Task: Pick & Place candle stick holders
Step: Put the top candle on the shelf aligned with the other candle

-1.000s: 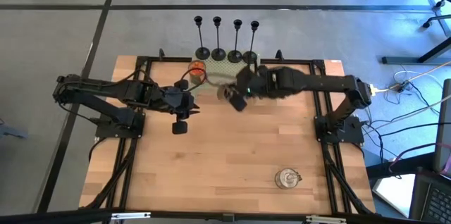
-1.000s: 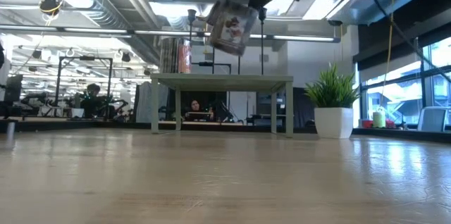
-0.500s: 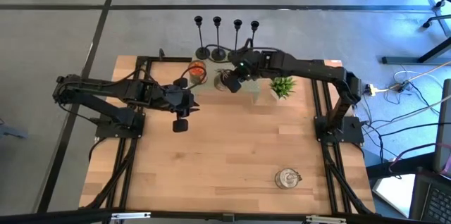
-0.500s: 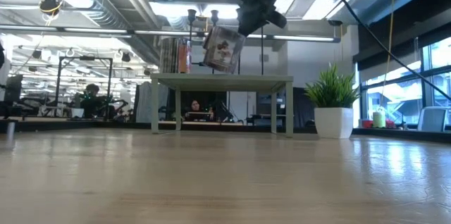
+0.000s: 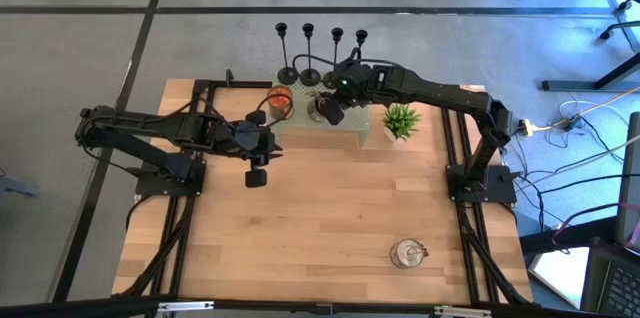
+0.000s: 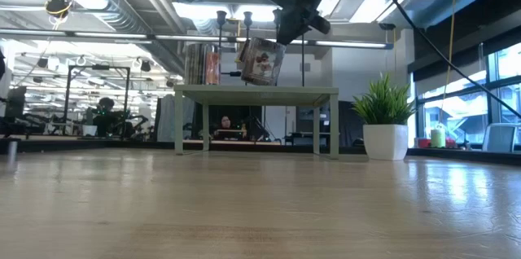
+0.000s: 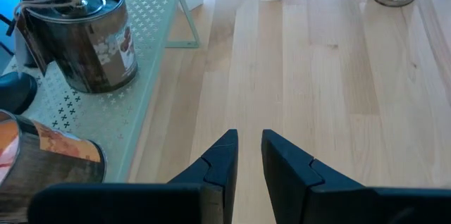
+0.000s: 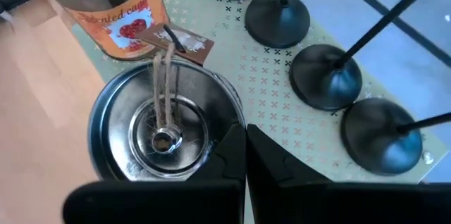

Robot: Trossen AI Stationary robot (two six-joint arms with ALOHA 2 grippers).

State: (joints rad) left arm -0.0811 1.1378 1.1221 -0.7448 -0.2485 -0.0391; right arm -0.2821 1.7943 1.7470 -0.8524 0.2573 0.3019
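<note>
Four black candlestick holders (image 5: 311, 77) stand on their round bases (image 8: 326, 76) along the far part of a pale green perforated shelf (image 5: 348, 131). No gripper touches them. My right gripper (image 5: 334, 110) is over the shelf, shut on a silver-lidded glass jar (image 6: 260, 60) with a string tag, next to an orange candle jar (image 5: 280, 101). My left gripper (image 7: 249, 150) hovers over the wood table to the left of the shelf, its fingers a narrow gap apart and empty. My right gripper pinches the rim of the jar's silver lid (image 8: 229, 115) on one side, between its two fingers. The fingers slant down from above and from the table's right. The jar hangs tilted, its bottom at the shelf top; whether it rests there I cannot tell.
A small green plant in a white pot (image 5: 400, 121) stands at the shelf's right end. Another lidded jar (image 5: 407, 253) stands on the table near its front right. Bare wood lies between the arms and the near edge.
My right gripper has carried the silver-lidded jar toward the table's far edge and down, from over the table to the shelf beside the orange jar. The jar has stayed tilted in the hold.
</note>
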